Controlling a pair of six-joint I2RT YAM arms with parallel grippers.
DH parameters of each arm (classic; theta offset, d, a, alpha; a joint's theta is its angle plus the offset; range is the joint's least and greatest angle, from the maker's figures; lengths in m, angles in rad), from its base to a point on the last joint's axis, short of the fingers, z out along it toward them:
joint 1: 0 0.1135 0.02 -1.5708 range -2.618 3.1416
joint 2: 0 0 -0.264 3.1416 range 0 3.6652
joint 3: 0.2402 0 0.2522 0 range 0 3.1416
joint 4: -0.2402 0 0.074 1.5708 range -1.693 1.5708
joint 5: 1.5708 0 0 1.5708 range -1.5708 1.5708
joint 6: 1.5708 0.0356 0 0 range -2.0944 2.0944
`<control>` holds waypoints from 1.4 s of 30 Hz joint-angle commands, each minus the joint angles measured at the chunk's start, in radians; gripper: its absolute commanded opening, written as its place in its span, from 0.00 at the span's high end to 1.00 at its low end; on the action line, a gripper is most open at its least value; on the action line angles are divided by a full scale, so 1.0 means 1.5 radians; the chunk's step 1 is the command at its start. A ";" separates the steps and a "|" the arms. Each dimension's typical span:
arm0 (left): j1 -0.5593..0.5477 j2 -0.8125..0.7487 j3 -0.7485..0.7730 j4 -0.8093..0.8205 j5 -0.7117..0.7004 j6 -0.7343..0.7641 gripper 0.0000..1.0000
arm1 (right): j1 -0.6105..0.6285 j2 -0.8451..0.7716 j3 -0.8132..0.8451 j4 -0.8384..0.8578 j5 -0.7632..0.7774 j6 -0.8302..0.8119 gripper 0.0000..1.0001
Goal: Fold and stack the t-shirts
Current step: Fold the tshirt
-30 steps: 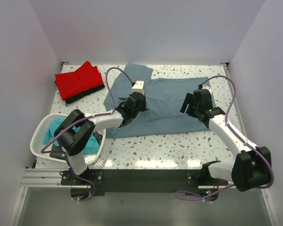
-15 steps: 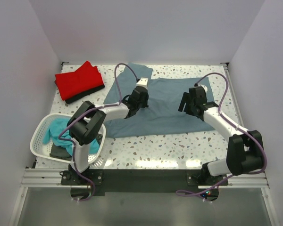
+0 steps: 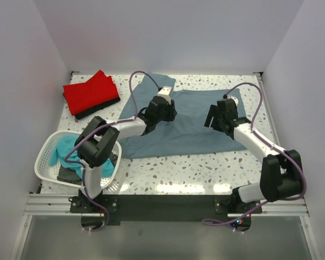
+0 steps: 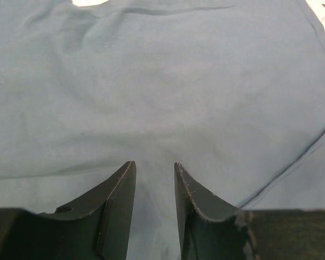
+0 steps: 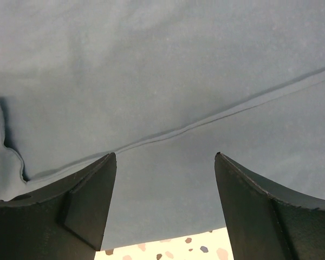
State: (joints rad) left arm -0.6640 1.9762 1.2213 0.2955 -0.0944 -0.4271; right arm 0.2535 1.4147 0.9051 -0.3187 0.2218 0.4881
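the left gripper [image 4: 154,163] hangs low over the slate grey-blue t-shirt [image 3: 189,127], its two dark fingers [image 4: 119,195] standing a narrow gap apart with nothing caught between them, only flat cloth showing through the gap. starting from the far left of the table [image 3: 206,168], a white lattice basket [image 3: 39,157] sits by the near edge next to the left arm's base, with the teal t-shirt [image 3: 70,149] bunched inside it and a dark piece [image 3: 67,174] beside it that i can't make out. behind the basket, toward the back left corner, the red t-shirt [image 3: 89,92] lies folded on top of the black t-shirt [image 3: 100,108], whose edge peeks out along its near side. the grey-blue shirt is spread flat across the middle of the table, one sleeve pointing toward the back wall, and the left arm reaches over its left half. further right, the right gripper [image 5: 165,154] hovers over the shirt's right part near a seam, jaws set wide apart and holding nothing, with a strip of speckled tabletop visible just past the cloth's edge.
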 commanded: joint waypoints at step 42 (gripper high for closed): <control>0.103 -0.112 0.049 -0.231 -0.068 -0.005 0.00 | -0.009 0.235 0.272 -0.081 0.085 -0.070 0.16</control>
State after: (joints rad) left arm -0.5091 1.8191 1.2598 0.0647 -0.2146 -0.4122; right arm 0.2409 1.7309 1.2964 -0.3241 0.3248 0.4011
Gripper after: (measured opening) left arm 0.997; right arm 0.834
